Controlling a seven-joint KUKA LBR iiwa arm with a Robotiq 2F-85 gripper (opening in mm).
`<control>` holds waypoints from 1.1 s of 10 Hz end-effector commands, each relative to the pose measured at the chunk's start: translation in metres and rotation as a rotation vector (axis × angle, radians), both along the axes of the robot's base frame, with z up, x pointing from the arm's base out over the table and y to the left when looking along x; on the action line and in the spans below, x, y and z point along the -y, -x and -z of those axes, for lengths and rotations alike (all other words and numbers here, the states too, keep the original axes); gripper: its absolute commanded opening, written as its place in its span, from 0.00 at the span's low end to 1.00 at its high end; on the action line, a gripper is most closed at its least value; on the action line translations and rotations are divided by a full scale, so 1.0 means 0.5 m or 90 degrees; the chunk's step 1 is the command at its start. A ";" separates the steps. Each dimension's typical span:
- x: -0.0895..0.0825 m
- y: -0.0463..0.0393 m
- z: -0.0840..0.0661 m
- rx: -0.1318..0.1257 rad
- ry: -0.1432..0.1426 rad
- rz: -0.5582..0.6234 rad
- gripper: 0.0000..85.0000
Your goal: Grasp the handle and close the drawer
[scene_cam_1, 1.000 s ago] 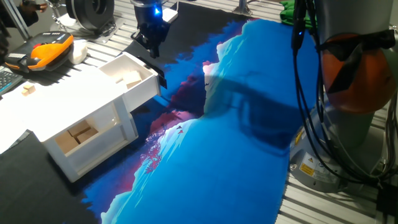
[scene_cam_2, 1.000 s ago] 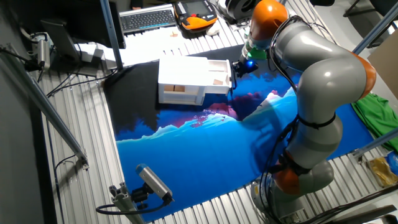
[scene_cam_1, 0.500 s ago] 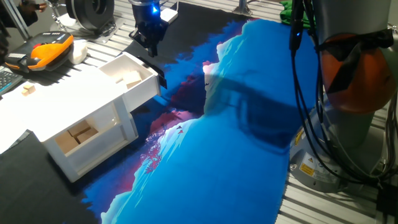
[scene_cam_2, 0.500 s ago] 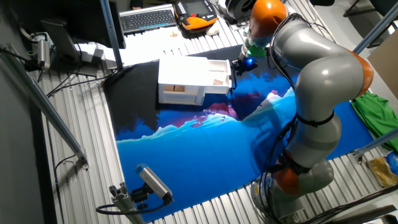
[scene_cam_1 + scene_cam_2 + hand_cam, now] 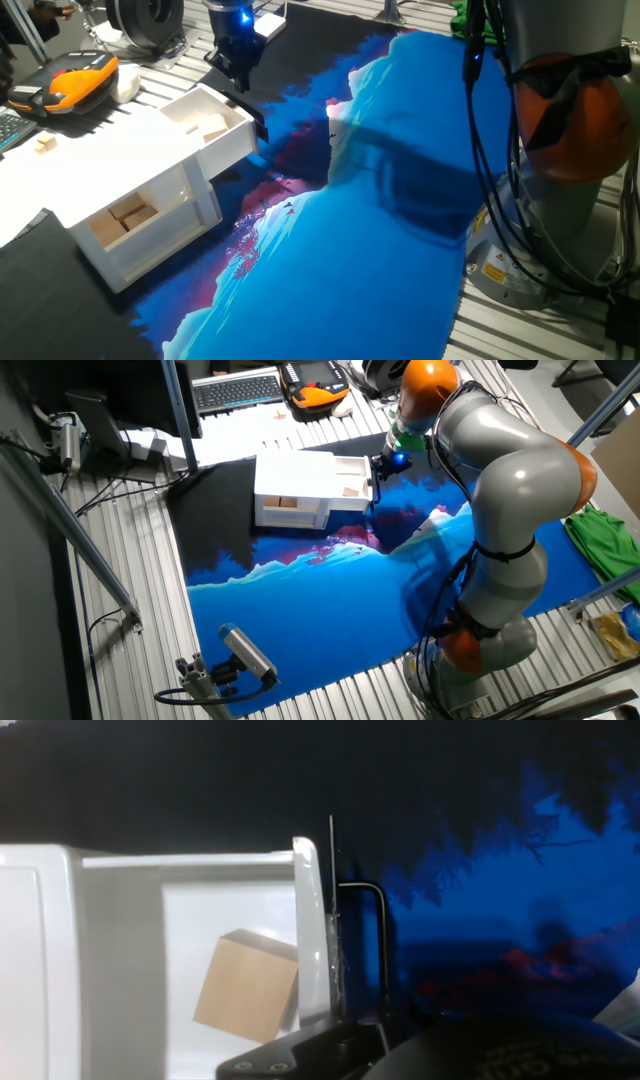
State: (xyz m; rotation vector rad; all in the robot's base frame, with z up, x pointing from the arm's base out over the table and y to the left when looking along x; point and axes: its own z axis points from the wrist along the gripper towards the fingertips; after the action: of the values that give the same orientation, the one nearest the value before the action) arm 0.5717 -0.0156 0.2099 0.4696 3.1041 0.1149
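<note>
The white drawer (image 5: 210, 125) stands pulled out of the white cabinet (image 5: 130, 190), with wooden blocks inside it. Its slim black handle (image 5: 259, 125) sits on the front panel. My gripper (image 5: 238, 72) holds the handle at the drawer's far front corner. The other fixed view shows the gripper (image 5: 384, 464) just beyond the drawer (image 5: 350, 478), on the handle (image 5: 373, 491). In the hand view the handle (image 5: 378, 945) stands straight ahead, right of the drawer front (image 5: 314, 930), with a wooden block (image 5: 245, 986) inside. The gripper (image 5: 380, 1045) is dark and blurred at the bottom edge, so its jaws do not show clearly.
A blue, red and black cloth (image 5: 380, 200) covers the table. An orange and black pendant (image 5: 75, 82) and a keyboard (image 5: 238, 390) lie behind the cabinet. My grey and orange arm (image 5: 510, 490) arches over the right side. A lower cabinet compartment (image 5: 130, 215) holds a block.
The gripper has shifted slightly left and away, staying closed on the handle at the drawer's front corner. The drawer has not moved.
</note>
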 end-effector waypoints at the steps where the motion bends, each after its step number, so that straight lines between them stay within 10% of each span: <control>1: 0.001 0.000 0.000 -0.001 0.000 -0.002 0.20; 11: -0.009 -0.028 0.000 -0.005 0.002 -0.011 0.20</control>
State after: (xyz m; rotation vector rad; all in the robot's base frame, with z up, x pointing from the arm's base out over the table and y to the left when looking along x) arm 0.5860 -0.0115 0.2100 0.4460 3.1167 0.1081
